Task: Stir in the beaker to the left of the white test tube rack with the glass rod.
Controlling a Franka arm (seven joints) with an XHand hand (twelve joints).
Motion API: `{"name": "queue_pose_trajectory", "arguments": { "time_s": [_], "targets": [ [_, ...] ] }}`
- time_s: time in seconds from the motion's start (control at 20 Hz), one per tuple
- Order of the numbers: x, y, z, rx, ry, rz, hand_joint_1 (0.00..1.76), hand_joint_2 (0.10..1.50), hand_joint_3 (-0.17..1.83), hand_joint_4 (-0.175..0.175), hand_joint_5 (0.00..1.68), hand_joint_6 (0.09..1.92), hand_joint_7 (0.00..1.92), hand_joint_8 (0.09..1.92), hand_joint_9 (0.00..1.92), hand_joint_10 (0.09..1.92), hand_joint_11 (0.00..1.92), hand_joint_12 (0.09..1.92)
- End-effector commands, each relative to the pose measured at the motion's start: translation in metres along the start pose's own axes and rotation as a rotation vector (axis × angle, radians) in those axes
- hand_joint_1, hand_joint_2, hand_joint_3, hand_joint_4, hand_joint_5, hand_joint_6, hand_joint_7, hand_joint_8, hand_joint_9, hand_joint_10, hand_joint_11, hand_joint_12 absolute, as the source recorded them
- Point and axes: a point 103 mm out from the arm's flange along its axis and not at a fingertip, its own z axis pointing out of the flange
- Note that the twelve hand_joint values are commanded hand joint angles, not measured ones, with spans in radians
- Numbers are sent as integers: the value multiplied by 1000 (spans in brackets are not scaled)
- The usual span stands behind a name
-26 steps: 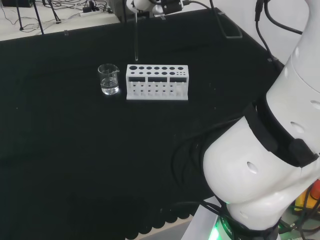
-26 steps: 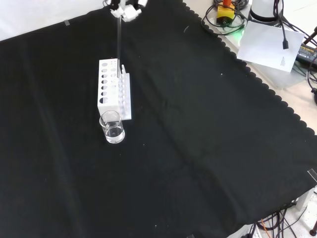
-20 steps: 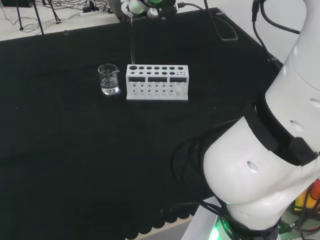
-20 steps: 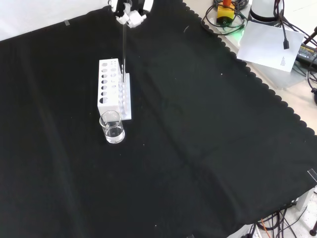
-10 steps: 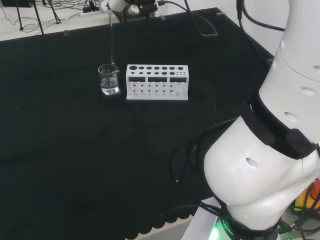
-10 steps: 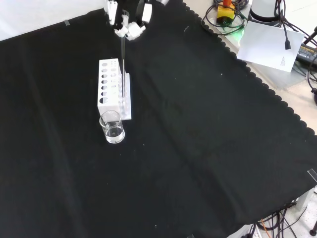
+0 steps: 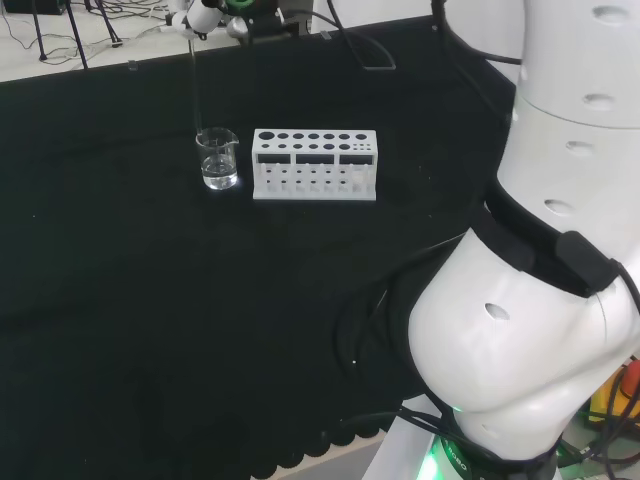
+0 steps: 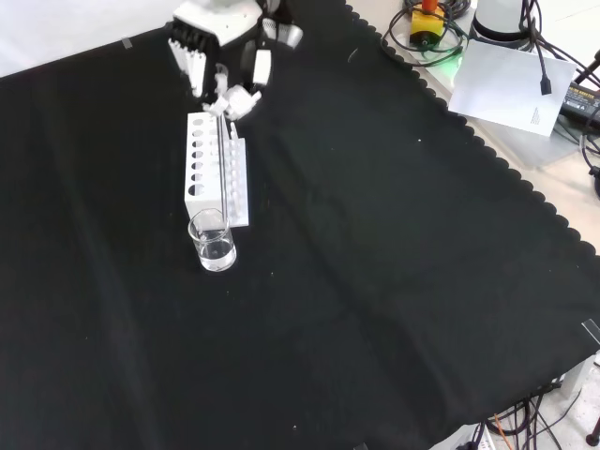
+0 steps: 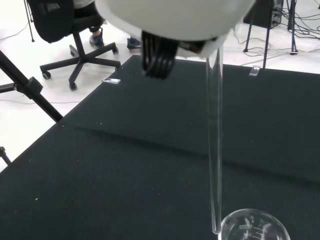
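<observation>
Hand [image 8: 228, 56] pinching the glass rod [image 7: 195, 85] upright.
Rod tip is hanging just above the beaker [image 7: 217, 158] rim, beside the white test tube rack [image 7: 314, 164].

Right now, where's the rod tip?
In the head view the rod hangs from the hand, its tip just above the beaker's left rim.

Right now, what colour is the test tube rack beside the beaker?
White; the test tube rack shows best in the head view.

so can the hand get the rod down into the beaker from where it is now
Probably yes: the hand holds the glass rod upright, its tip just beside the beaker rim; the open mouth looks unobstructed.
</observation>
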Motion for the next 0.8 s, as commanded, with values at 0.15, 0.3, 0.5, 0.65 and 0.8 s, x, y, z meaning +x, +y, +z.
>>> {"name": "queue_pose_trajectory", "arguments": {
  "time_s": [0.15,0.3,0.5,0.65,0.8],
  "targets": [
    [-13,21,20,23,-8,-7,1221,587,844,-175,1213,854,1516,1132,1788,895,1760,747],
    [-22,22,21,27,4,0,1221,587,844,-175,1213,853,1516,1131,1789,894,1761,747],
    [-33,22,18,29,10,4,1221,587,843,-175,1214,852,1517,1131,1790,894,1761,747],
    [-46,17,16,19,32,7,1222,587,843,-175,1214,851,1517,1130,1791,894,1762,748],
    [-45,21,26,32,35,7,1222,587,843,-175,1215,850,1518,1130,1792,894,1762,748]
  ]
}}
